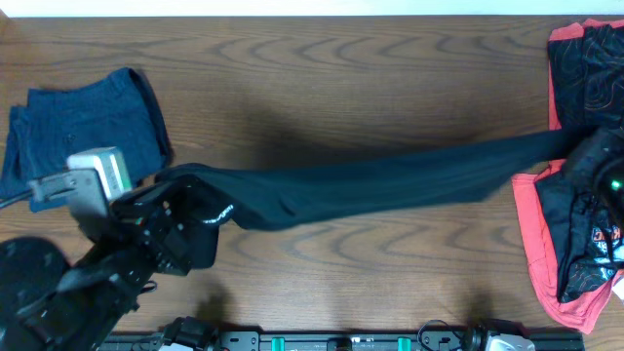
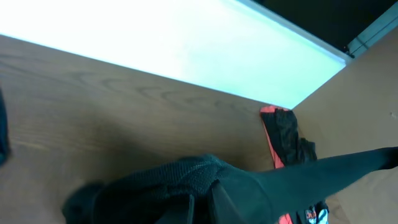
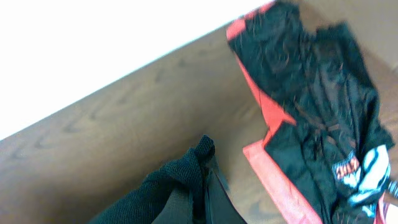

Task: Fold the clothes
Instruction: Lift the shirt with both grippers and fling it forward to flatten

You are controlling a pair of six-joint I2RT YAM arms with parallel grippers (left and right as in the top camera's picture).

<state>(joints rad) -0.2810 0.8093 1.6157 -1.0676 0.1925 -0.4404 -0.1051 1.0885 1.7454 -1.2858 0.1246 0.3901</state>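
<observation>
A black garment (image 1: 370,185) hangs stretched in a long band above the wooden table, from lower left to right. My left gripper (image 1: 190,219) is shut on its left end; the left wrist view shows my fingers (image 2: 202,202) pinching the mesh cloth (image 2: 186,177). My right gripper (image 1: 590,161) is shut on its right end, with bunched black cloth (image 3: 180,180) between the fingers (image 3: 202,199) in the right wrist view.
Folded dark blue shorts (image 1: 83,127) lie at the far left. A crumpled red and black garment (image 1: 575,244) lies at the right edge, also in the right wrist view (image 3: 311,112) and the left wrist view (image 2: 283,137).
</observation>
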